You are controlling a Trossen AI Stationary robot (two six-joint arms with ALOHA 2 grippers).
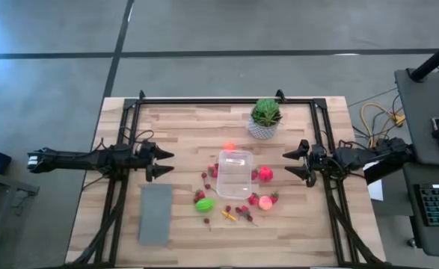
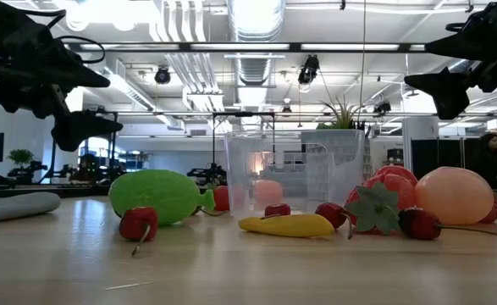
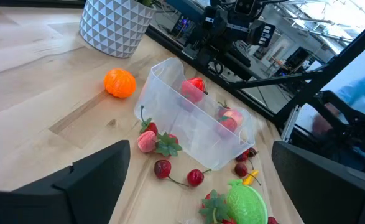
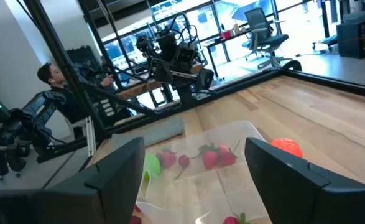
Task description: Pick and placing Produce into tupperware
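Partly hidden behind tupperware (image 2: 269, 174): produce (image 2: 267, 192).

potted plant (image 1: 265, 117), flat grey rectangle (image 1: 155, 214), wooden table (image 1: 189, 127)

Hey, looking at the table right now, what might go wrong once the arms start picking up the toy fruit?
The fruit lies tight against the clear tub, so a pincer reaching for the red berry may shove the light tub. The orange ball is round and may roll off. The cherries are tiny and could slip from the open left pincer.
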